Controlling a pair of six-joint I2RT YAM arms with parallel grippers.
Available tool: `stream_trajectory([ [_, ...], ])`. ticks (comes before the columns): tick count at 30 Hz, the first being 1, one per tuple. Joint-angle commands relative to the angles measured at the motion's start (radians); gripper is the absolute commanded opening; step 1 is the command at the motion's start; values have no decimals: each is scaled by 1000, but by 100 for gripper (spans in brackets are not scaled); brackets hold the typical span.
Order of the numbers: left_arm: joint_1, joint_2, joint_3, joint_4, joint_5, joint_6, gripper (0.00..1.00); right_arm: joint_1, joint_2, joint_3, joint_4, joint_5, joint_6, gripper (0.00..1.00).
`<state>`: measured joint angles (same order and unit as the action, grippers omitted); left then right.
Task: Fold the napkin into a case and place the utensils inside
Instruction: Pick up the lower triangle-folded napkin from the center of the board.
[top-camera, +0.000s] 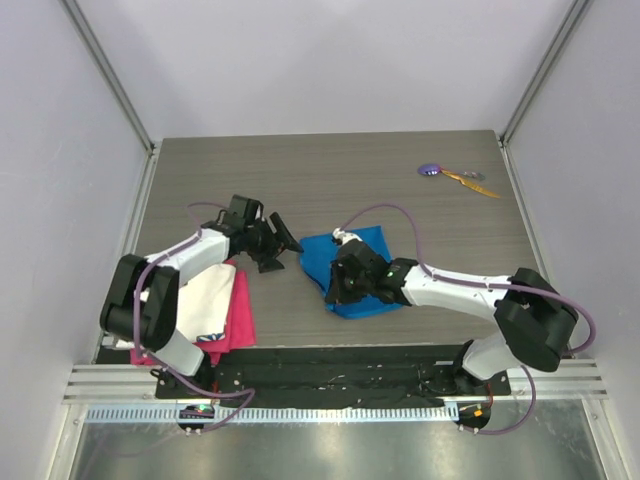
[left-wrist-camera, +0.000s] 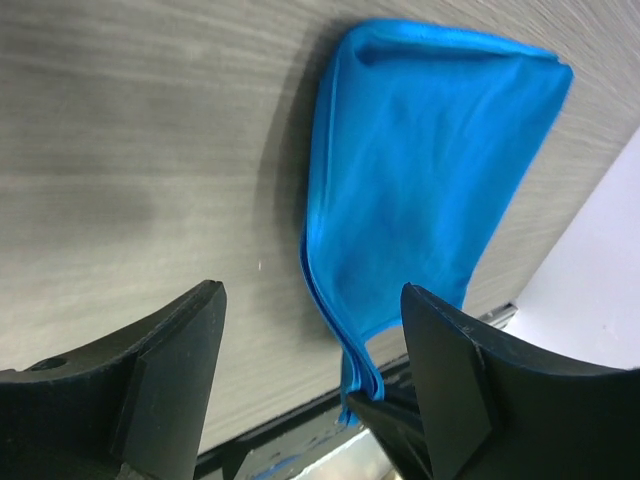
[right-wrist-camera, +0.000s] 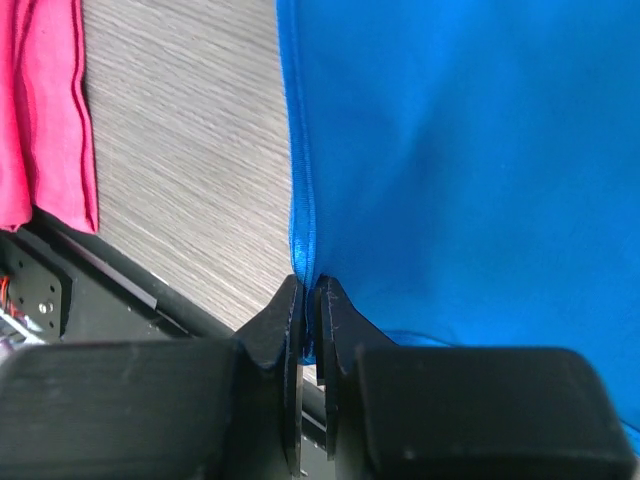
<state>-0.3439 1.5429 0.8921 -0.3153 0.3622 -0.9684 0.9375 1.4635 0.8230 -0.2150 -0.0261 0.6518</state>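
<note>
A: Arm bases sit nearest the top camera. Beyond them the napkin lies folded on the table. The right gripper is at the napkin's near-left edge. The left gripper is just left of the napkin, not touching it.

B: Utensils?

A: The utensils lie well beyond the napkin, toward the far right. Whether the two touch, I can't tell. The white cloth lies on the pink cloth, left of the napkin, under the left arm.

B: Left wrist view?

A: Left fingers stand wide apart with nothing between them. The napkin lies beyond the tips, with several layers showing at its edge. It is a tapered wedge with uneven sides. Judgement: this arm stands off so that it does not drag the fold.

B: Right wrist view?

A: Right fingers are pressed together on the napkin's hem, at the near corner. The pink cloth lies left of the napkin, apart from it, with bare table between. Judgement: an edge pinch lets the arm carry a layer over without bunching the middle.

B: Progress?

A: Judgement: folding is in hand and the fold looks unfinished. The utensils are untouched, so loading them comes later.
</note>
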Motion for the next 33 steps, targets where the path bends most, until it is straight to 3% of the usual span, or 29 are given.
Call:
stream_trajectory([
  [1, -26, 74, 62, 97, -28, -52, 77, -29, -60, -59, 98, -106, 40, 1],
  [10, -53, 212, 119, 127, -45, -93, 76, -83, -124, -142, 175, -166, 74, 1],
  [16, -61, 252, 117, 159, -58, -104, 69, -104, -150, -150, 187, -184, 81, 1],
  [22, -61, 283, 139, 171, -72, -82, 42, -111, -166, -185, 210, -207, 89, 1],
  [25, -61, 281, 149, 153, -88, -59, 36, -111, -163, -209, 250, -228, 94, 1],
  [33, -37, 224, 206, -16, -178, 49, 5, -105, -123, -263, 313, -316, 82, 1],
])
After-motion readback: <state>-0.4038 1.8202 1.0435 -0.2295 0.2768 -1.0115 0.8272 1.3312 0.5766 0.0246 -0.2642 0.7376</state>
